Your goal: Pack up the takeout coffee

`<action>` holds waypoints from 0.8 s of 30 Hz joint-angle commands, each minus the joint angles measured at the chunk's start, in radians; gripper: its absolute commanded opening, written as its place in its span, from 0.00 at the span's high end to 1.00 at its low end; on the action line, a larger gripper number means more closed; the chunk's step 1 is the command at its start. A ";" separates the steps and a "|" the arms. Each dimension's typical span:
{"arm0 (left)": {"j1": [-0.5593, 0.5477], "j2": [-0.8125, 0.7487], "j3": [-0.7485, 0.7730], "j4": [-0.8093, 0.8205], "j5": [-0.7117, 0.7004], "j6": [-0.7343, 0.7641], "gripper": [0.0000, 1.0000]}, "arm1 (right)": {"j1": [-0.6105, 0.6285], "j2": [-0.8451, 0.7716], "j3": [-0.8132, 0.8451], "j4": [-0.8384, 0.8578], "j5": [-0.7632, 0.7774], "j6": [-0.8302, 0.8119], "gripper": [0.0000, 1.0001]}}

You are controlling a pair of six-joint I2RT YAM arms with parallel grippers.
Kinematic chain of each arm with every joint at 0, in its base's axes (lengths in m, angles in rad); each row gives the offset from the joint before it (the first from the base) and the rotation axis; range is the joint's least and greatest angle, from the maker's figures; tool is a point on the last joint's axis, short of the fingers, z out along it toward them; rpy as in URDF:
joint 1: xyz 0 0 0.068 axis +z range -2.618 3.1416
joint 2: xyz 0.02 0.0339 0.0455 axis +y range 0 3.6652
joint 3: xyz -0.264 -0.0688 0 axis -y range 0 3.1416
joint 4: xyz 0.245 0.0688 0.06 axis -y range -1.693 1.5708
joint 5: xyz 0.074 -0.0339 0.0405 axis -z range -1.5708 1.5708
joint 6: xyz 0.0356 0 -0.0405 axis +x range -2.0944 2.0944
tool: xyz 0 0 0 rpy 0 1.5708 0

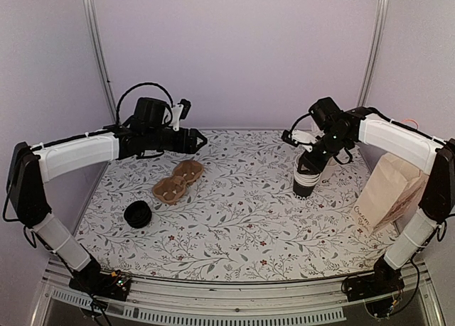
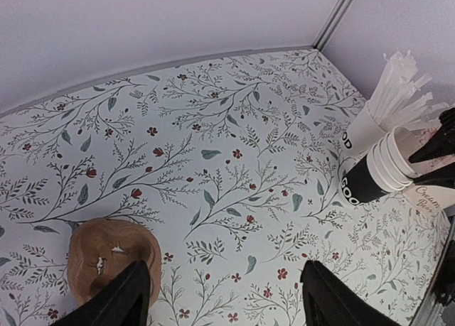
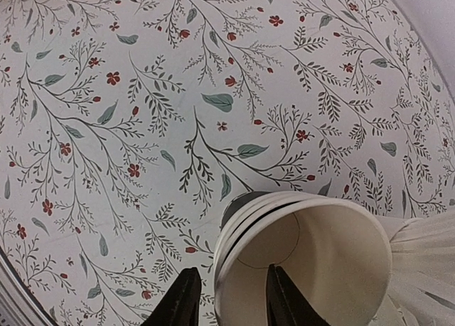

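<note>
No lidded cup with a black lid shows in any view; the takeout coffee is out of view. A stack of nested lidless cups (image 1: pixel 306 180) with a black lower band stands at the right; it also shows in the left wrist view (image 2: pixel 373 173) and the right wrist view (image 3: pixel 306 262). My right gripper (image 1: pixel 311 159) (image 3: pixel 231 297) is open and straddles the top cup's rim, one finger inside, one outside. My left gripper (image 1: pixel 199 140) (image 2: pixel 224 297) is open and empty above the table, just right of a brown cardboard cup carrier (image 1: pixel 178 182) (image 2: pixel 114 258).
A white cup with pale sticks (image 2: pixel 362 131) stands right behind the stack. A brown paper bag (image 1: pixel 389 191) stands at the right edge. A stack of black lids (image 1: pixel 137 214) sits at the front left. Enclosure walls stand close behind and beside the table.
</note>
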 commanded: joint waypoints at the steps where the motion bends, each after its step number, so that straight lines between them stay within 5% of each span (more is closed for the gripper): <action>1: -0.009 -0.021 0.012 -0.009 0.003 0.006 0.25 | -0.002 -0.021 -0.011 -0.017 0.012 0.008 0.67; 24: -0.010 -0.006 0.022 -0.024 0.006 0.012 0.25 | -0.003 -0.027 -0.018 -0.025 -0.016 0.001 0.87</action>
